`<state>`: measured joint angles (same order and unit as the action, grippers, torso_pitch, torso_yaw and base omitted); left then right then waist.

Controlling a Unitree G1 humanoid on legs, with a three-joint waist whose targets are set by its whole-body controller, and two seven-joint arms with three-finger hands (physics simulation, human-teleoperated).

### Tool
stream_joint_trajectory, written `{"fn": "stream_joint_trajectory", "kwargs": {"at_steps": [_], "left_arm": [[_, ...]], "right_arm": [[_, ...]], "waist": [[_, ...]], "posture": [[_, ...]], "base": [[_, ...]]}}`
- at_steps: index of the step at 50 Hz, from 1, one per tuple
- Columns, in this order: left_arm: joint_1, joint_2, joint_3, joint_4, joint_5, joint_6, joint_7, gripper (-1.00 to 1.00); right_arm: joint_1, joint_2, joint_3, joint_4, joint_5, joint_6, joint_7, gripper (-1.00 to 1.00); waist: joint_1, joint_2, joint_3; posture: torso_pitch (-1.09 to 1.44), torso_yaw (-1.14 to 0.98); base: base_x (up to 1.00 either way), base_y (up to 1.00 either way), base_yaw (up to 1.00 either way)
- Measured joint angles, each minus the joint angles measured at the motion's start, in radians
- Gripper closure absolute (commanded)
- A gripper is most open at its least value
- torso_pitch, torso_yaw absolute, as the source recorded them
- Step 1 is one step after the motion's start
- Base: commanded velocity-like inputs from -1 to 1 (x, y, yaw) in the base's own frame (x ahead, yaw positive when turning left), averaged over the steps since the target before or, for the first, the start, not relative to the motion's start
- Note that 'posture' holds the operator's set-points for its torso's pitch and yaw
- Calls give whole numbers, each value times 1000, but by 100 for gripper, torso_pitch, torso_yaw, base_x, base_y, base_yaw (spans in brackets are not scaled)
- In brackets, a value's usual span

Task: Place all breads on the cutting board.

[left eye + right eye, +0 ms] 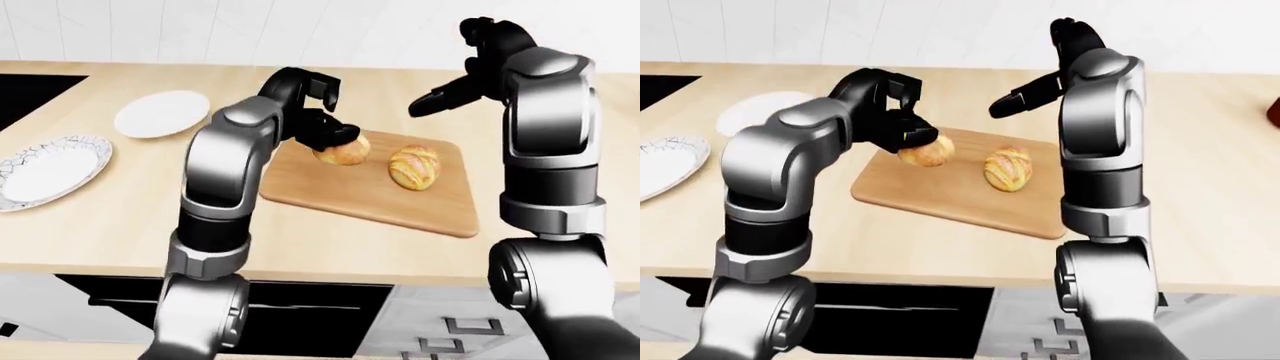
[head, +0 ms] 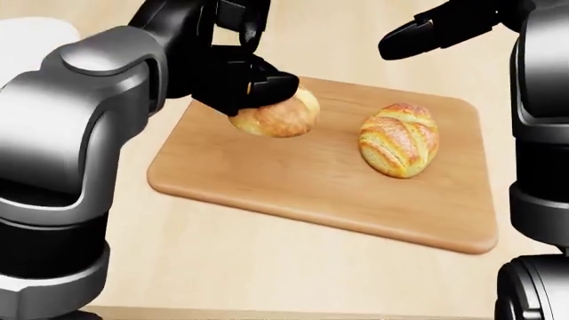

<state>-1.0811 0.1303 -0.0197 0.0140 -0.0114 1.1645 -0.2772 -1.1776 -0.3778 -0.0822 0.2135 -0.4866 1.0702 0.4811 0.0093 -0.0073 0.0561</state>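
A wooden cutting board (image 2: 293, 190) lies on the light wood counter. A scored oval bread loaf (image 2: 399, 139) rests on its right half. My left hand (image 2: 253, 90) is shut on a round bread roll (image 2: 277, 117) and holds it just over the board's upper left part. My right hand (image 2: 427, 30) is open and empty, raised above the board's upper right edge, fingers pointing left. The board also shows in the left-eye view (image 1: 380, 187).
A plain white plate (image 1: 160, 113) and a patterned white plate (image 1: 45, 169) sit on the counter at the left. A black cooktop corner (image 1: 25, 94) is at the far left. Drawers and a dark opening (image 1: 280, 307) lie below the counter edge.
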Motion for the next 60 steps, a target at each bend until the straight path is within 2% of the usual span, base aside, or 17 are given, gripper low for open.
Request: {"fn": "stream_joint_trajectory", "kwargs": {"at_steps": [20,22,24,26,38,44,50,54,60], "left_arm": [[33,-41,13,47,79,-96,-23,100],[38,-41,13,49,83,-100,-22,-19],[34,-41,14,54,85,-100,-23,-65],[33,-41,15,61,87,-108,-23,-100],[25,-34,26,85,100,-130,-23,-100],[-54,0,79,147,70,-134,-8,-100],[-124,62,148,254,17,-202,97,-100],[-124,91,179,272,-18,-270,198,-100],[-77,140,185,217,-86,-377,321,-100]], "right_arm": [[39,14,3,-28,3,-1,1,-100],[45,15,2,-31,4,0,1,-100],[49,16,2,-34,4,3,1,-100],[54,20,2,-35,5,4,-1,-100],[63,35,5,-46,16,9,-15,-100],[28,48,3,-38,29,25,-23,-100],[4,63,21,-93,39,72,-27,-100],[-2,97,8,-171,44,96,-50,-100],[22,105,52,-269,44,99,-76,-100]], "waist": [[4,-4,-9],[4,-4,-8],[4,-4,-8],[3,-4,-9],[1,-2,-10],[-1,0,-9],[-3,5,-8],[-3,8,-8],[-4,13,-3]], "posture": [[0,0],[0,0],[0,0],[0,0],[0,0],[0,0],[0,0],[0,0],[0,0]], "base": [[0,0,0],[0,0,0],[0,0,0],[0,0,0],[0,0,0],[0,0,0],[0,0,0],[0,0,0],[0,0,0]]}}
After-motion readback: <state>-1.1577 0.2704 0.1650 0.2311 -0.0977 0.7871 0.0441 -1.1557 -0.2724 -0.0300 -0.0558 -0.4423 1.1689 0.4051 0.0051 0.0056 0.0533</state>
